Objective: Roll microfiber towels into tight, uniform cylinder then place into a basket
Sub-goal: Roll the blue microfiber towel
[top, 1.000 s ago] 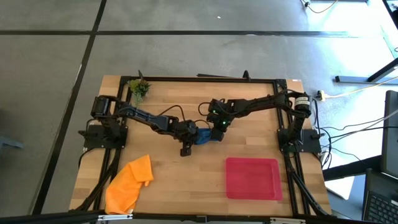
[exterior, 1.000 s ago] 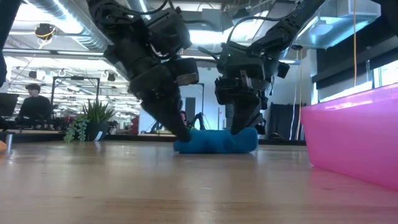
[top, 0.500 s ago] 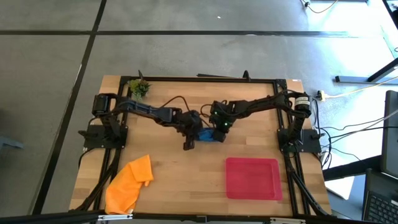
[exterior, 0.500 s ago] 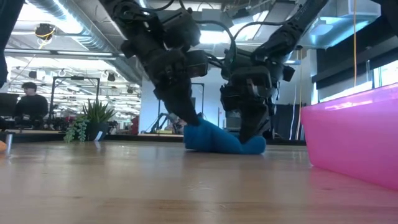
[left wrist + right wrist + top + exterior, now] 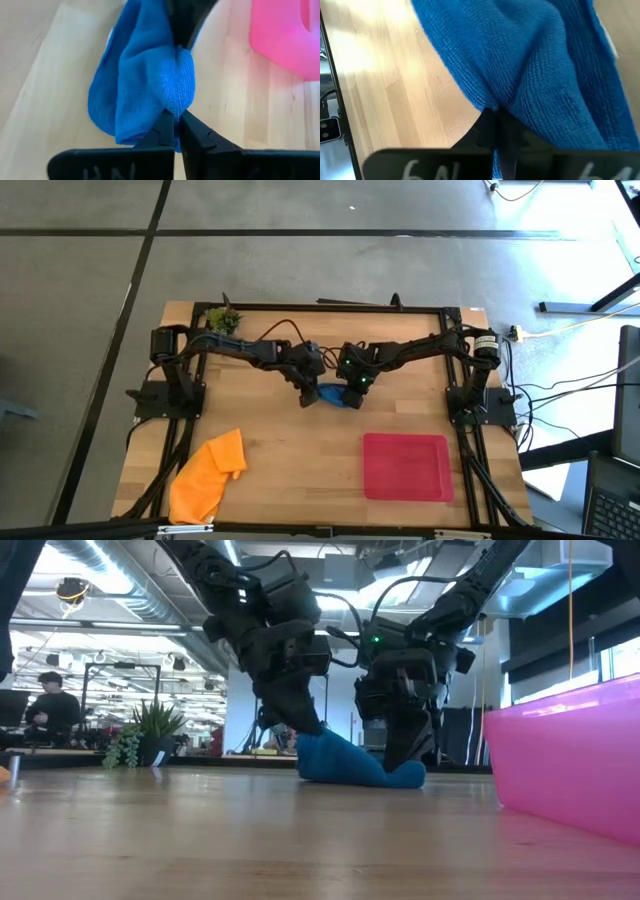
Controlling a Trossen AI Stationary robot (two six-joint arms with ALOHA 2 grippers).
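On the pale wooden desk, the blue towel lies bunched behind the red tray. The left hand and right hand each pinch it. The orange towel lies well apart. Behind is an open workshop.

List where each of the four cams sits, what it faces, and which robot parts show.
High: above the table, straight down; both arms, left gripper, right gripper, orange towel, red tray.
Low: tabletop height, level toward the room; both arms over the blue towel.
Left wrist: past its own shut fingers pinching the blue towel.
Right wrist: past its own shut fingers, same towel.
All four share the blue towel.
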